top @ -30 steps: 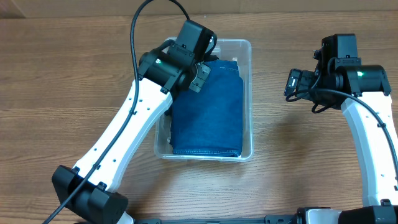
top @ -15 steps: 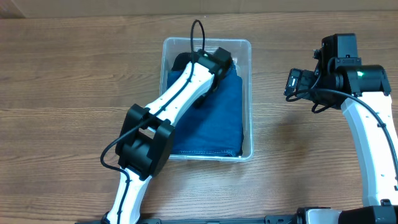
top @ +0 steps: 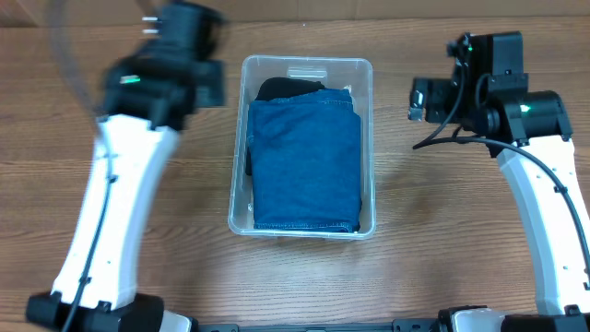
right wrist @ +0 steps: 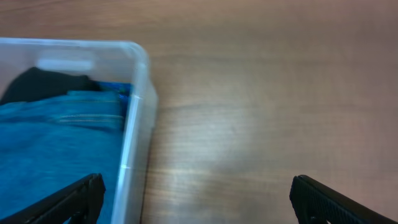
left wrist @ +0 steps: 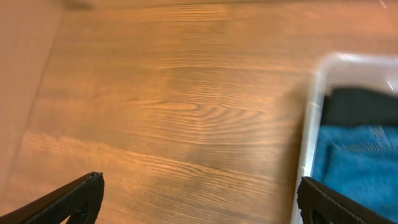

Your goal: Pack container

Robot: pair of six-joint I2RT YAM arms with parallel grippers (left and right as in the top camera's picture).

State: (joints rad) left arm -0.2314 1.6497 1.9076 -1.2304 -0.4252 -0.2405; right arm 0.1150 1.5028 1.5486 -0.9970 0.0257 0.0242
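The clear container stands mid-table and holds folded blue jeans over a black garment at its far end. My left arm, blurred by motion, is up and to the left of the bin. Its gripper is open over bare wood, with the container rim and the jeans to its right. My right gripper is open just right of the bin, over bare wood. Beside its left finger are the container wall and the jeans.
The wooden table stretches on both sides of the bin. The right arm hangs above the table at the right. Nothing else lies on the wood in any view.
My left arm has pulled out of the container and swung away to the left, and its gripper has opened. The jeans stay in the bin. The right arm has shifted slightly up and left.
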